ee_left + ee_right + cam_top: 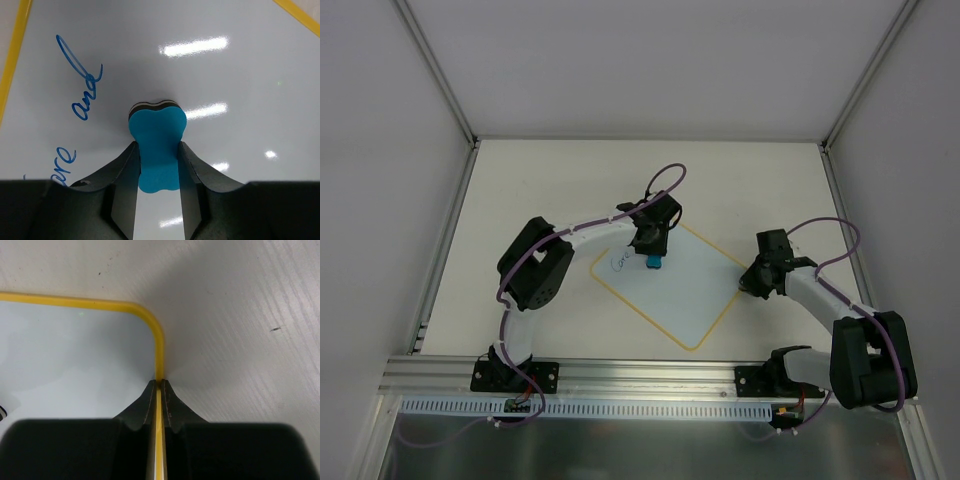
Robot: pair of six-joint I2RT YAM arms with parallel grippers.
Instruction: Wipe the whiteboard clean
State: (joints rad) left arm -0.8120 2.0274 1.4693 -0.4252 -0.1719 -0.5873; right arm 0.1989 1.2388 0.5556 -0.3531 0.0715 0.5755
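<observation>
The pale tabletop [550, 190], matte with a faint grain, sits inside white wall panels on aluminium posts. About midway between its left and right edges, and nearer the near edge than the far one, lies the whiteboard [685, 295]. It is turned diamond-wise, so its corners point at the table's edges, and its glossy surface throws back the lights.

The right gripper [159, 386] is pressed together on the board's yellow border, just beside the rounded corner that faces the table's right edge; I take it to be pinning the board.

The left gripper [157, 152] pinches a small blue eraser [157, 132] by its waist, dark felt end toward the board's far-left part (contact looks likely, though the wrist view cannot settle it).

The blue handwriting [80, 95] lies just beside the eraser, toward the table's left edge, and its line runs along the board's far-left border. The left arm is therefore the nearer one. I judge the stroke should go sideways toward that border, then along the words.
</observation>
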